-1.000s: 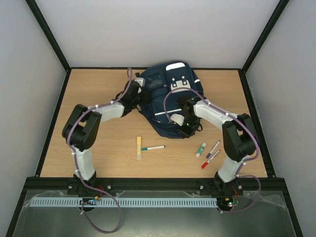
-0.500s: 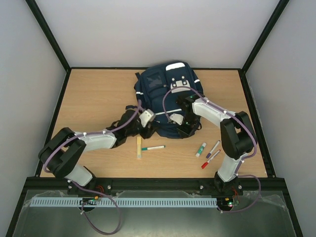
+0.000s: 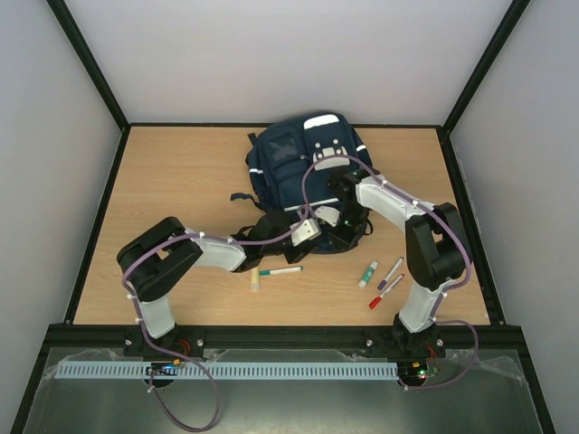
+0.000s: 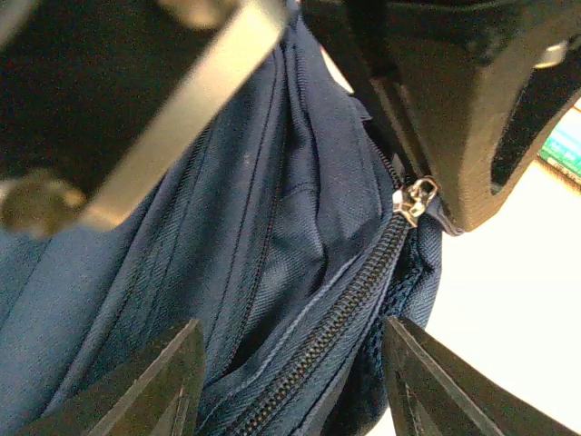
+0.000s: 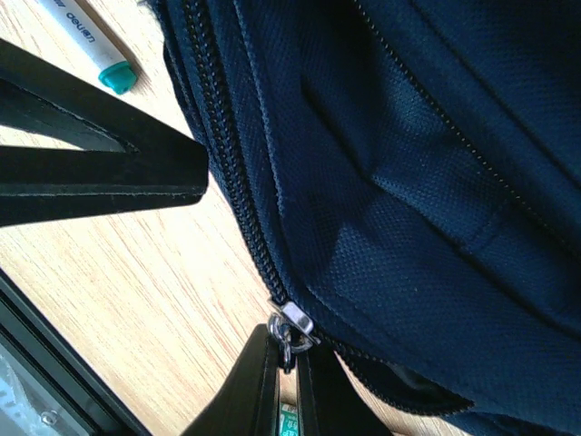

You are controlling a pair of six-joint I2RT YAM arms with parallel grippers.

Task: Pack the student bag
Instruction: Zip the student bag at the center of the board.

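Step in hand, by my read: opening the zip, i.e. pre-packing. The student bag [image 3: 289,167] lay flat at far-ctr of the table [image 3: 172,181], its near edge twd the arms. The right pincer [image 5: 286,368] was closed on the zip pull [image 5: 292,323], w/ the ring nipped btw its tips at the bag's near edge. The left pincer [image 4: 290,386] stood open, fingers astride the fabric beside the zip track, no clamp visible; prob. there to steady the cloth. Zip teeth looked closed on one side of the pull, but parted in a short gap just past it.

Next move, I'd judge: left needs a firm hold on the fabric, then right draws the pull along the track, kept in line w/ the teeth so it doesn't jam or drag the whole bag.

Nothing looked packed yet. A green-capped pen [image 3: 280,270], a pale stick [image 3: 256,282] & a few markers [image 3: 391,270] lay loose on the near side of the bag.

Table: light wood-grain, black-edged. Room: plain pale walls, black frame posts at the corners.
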